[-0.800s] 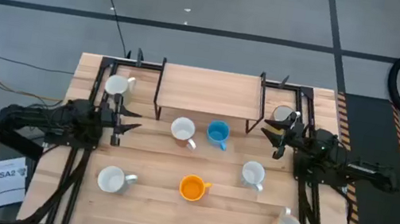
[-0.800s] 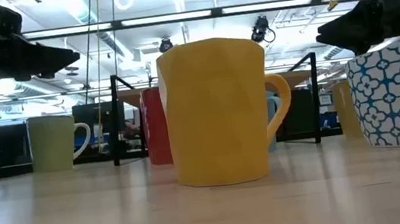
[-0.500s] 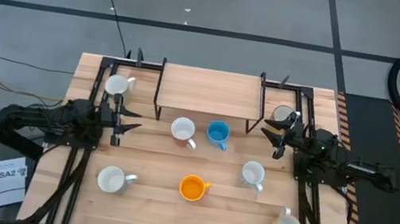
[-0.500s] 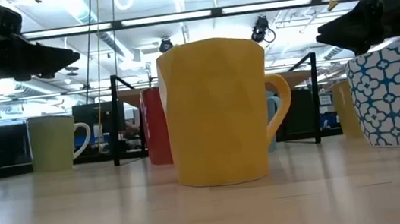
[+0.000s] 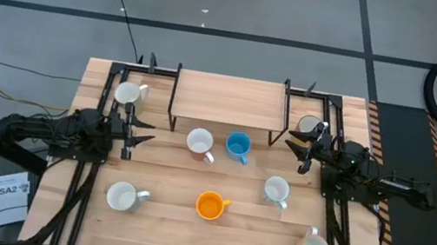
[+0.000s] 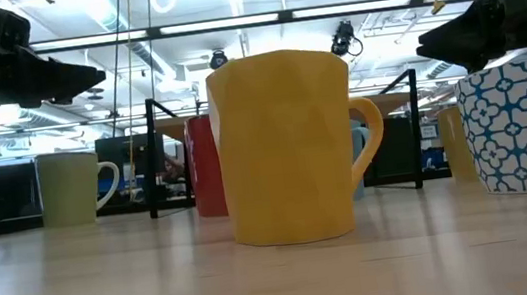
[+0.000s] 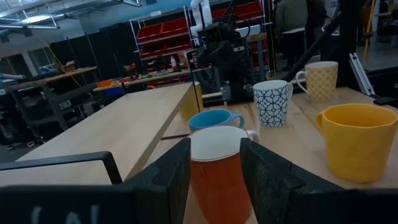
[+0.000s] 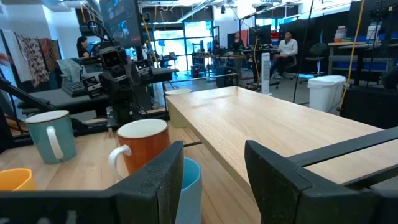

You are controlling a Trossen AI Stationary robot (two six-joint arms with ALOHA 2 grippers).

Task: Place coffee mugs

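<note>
left end effector (image 5: 132, 126) released, hovering over desk (image 5: 168, 220), fingers apart, grasping nothing | right end effector (image 5: 299, 149) released, empty | red-orange mug (image 5: 199, 143) and blue mug (image 5: 238, 146) upright between the two, by raised shelf (image 5: 228, 98) | yellow mug (image 5: 209, 205), patterned mug (image 5: 276, 190) nearer front | visible mug interiors empty

Overhead sees the whole table (image 5: 194, 167); low view sits level, nearest the yellow mug (image 6: 288, 144).
</note>
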